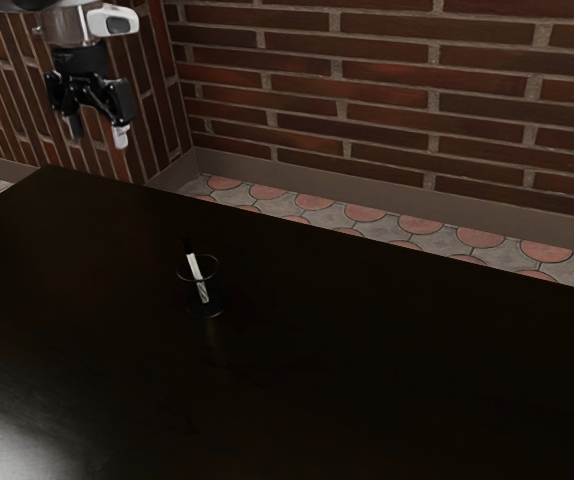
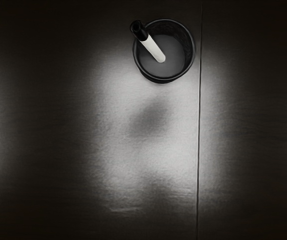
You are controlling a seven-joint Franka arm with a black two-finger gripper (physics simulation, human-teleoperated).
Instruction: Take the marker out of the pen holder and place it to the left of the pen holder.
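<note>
White-barrelled marker stands tilted in the pen holder, dark end up and out past the rim. Reason for the lean, I judge: mouth far wider than barrel, so the rim props it. Holder upright on the dark table. My gripper: fingers spread wide, nothing between them, raised well apart from the holder. Likely step: approach. Dark end offers the grip; tilt probably wants matching, else the holder could tip on the lift.
</note>
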